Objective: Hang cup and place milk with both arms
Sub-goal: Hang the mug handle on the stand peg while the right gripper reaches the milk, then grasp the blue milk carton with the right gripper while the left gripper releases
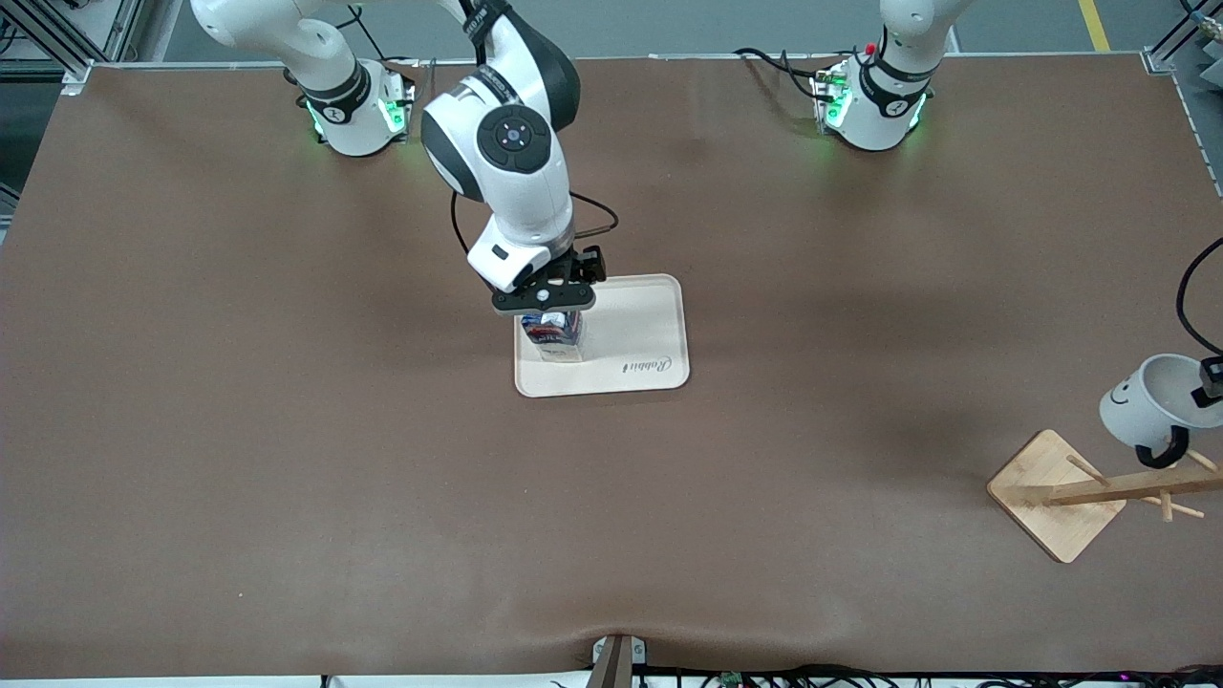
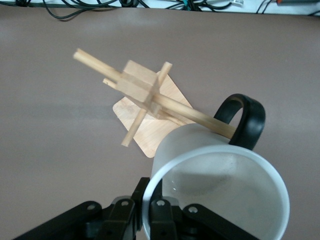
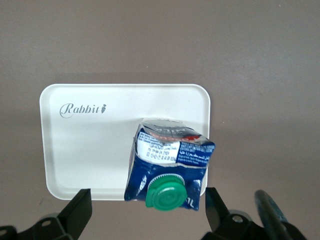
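Note:
The milk point(image 1: 552, 336), a dark blue carton with a green cap point(image 3: 165, 194), stands upright on the cream tray point(image 1: 640, 344), at the tray's end toward the right arm. My right gripper point(image 1: 547, 304) hovers just over it, open, with its fingers point(image 3: 80, 207) wide on either side and not touching the milk point(image 3: 170, 160). My left gripper point(image 1: 1212, 377) is shut on the rim of the white cup point(image 1: 1147, 397) and holds it tilted over the wooden rack point(image 1: 1056, 492). In the left wrist view the cup's black handle point(image 2: 245, 117) sits at the tip of a rack peg point(image 2: 195, 116).
The tray point(image 3: 90, 145) bears a "Rabbit" print and nothing else besides the carton. The rack's square base point(image 2: 150, 130) stands near the left arm's end of the brown table, close to the table edge. Cables run along the table's near edge.

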